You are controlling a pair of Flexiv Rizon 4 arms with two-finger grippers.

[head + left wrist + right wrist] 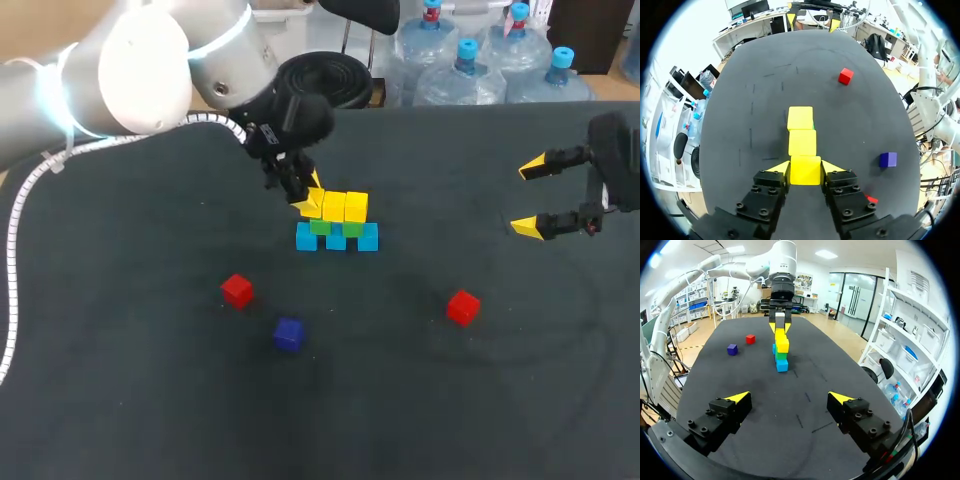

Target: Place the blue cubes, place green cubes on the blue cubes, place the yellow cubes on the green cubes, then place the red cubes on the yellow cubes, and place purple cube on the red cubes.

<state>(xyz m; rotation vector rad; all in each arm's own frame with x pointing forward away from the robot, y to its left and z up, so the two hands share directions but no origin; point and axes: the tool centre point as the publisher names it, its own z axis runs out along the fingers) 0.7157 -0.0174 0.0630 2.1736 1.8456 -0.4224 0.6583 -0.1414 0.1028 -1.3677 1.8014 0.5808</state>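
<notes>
Left hand [805, 167]: clenched on a yellow cube [805, 170], with one yellow fingertip [781, 167] against each side face. It came in on the left arm [120, 70] and stood at the left end of the stack [337, 224].

Stack: stood on the dark desk [150, 400], three tiers high.
- Bottom tier: three blue cubes [336, 239] in a row, light blue in colour.
- Middle tier: two green cubes [352, 229], each resting across a joint between the blue ones.
- Top tier: three yellow in one line. The held cube was the end one on the left arm's side, touching the next of the other two yellow cubes [345, 207].

First red cube [237, 290]: lay on the desk, apart from the stack, on the robot's side of it and to the left.

Second red cube [463, 307]: lay on the desk, well apart from the stack, on the robot's side of it and to the right.

Purple cube [288, 333]: very dark, near blue. It lay on the desk on the robot's side of the stack, farther from it than the first red cube and near that cube.

Right hand [790, 397]: released, with fingers spread wide and nothing between them. It hung over the desk well to the right of the stack, fingers pointing toward it.
</notes>
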